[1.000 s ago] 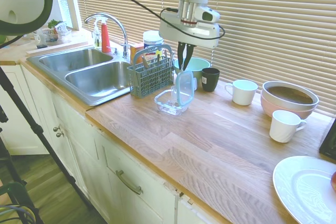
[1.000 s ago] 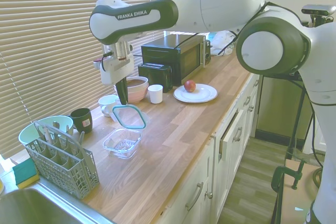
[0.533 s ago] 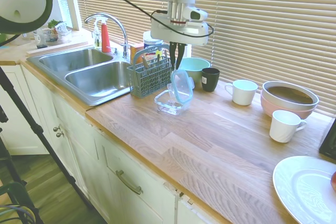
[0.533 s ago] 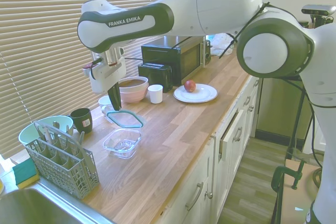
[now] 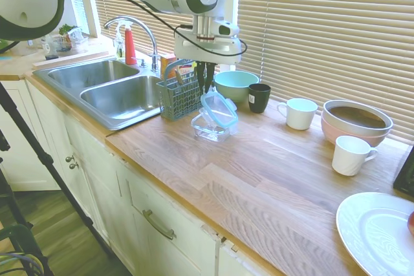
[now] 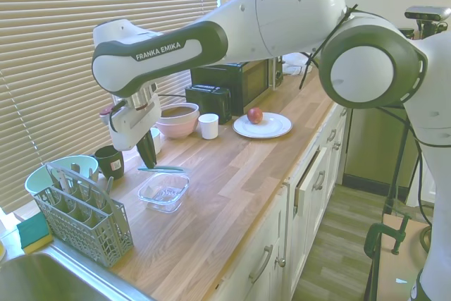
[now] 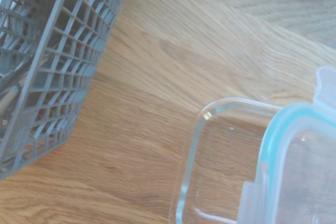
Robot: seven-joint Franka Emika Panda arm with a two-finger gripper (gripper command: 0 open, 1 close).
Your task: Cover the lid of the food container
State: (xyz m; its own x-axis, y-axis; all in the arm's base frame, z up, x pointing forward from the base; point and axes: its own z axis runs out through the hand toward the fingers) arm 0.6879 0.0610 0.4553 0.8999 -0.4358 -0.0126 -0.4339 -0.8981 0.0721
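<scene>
The flat clear plastic lid with a teal rim seal (image 5: 218, 108) hangs tilted just above the small clear square food container (image 5: 208, 127), partly over it and not yet seated. In the wrist view the lid (image 7: 299, 166) overlaps one side of the container (image 7: 215, 166), whose rounded corner stays uncovered. The white arm's two-finger gripper (image 5: 204, 88) points down with its fingers pinched on the lid's edge nearest the sink. The container (image 6: 165, 192) stands on the wooden countertop (image 5: 272, 179), just beside the grey plastic cutlery basket (image 5: 184, 93). Behind it are a light green bowl (image 5: 236, 84) and a dark mug (image 5: 259, 97). Further along sit two white cups (image 5: 300, 113), a pink bowl (image 5: 356, 121) and a white plate (image 5: 375, 231).
</scene>
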